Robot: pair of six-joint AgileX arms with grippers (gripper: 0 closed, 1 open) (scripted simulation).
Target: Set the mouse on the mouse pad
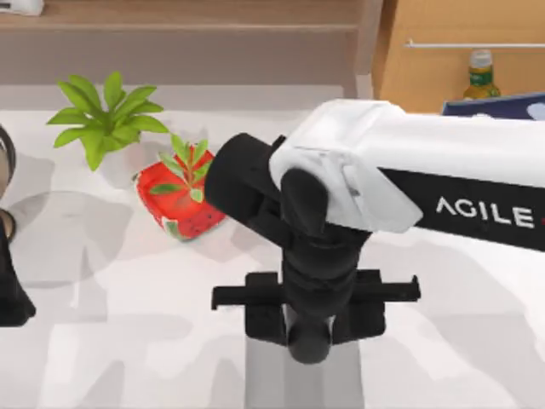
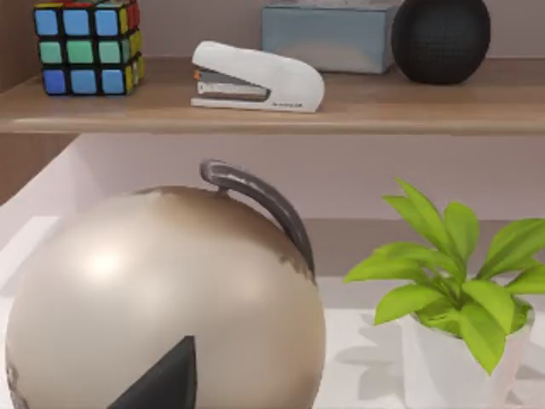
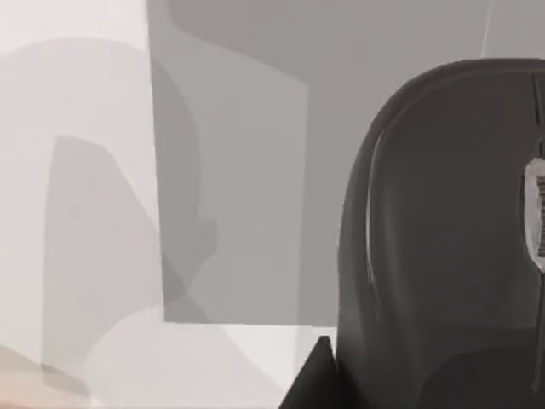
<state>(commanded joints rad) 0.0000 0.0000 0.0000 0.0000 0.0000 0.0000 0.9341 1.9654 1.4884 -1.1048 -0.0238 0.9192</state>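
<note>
Our right gripper (image 1: 311,328) hovers over the grey mouse pad (image 1: 264,375) at the table's (image 1: 102,341) near edge, fingers open above the dark mouse (image 3: 443,230); our left arm (image 1: 10,290) parks at the left edge.

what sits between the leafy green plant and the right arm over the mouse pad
The red strawberry-like pot with its own small plant stands between the leafy green plant and the right arm, as the top view shows.

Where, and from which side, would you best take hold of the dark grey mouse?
Likely across its long flanks, coming straight down with the right claw above it: the dark grey mouse has a smooth domed back that offers no hold. The left claw is parked at the table's left.
</note>
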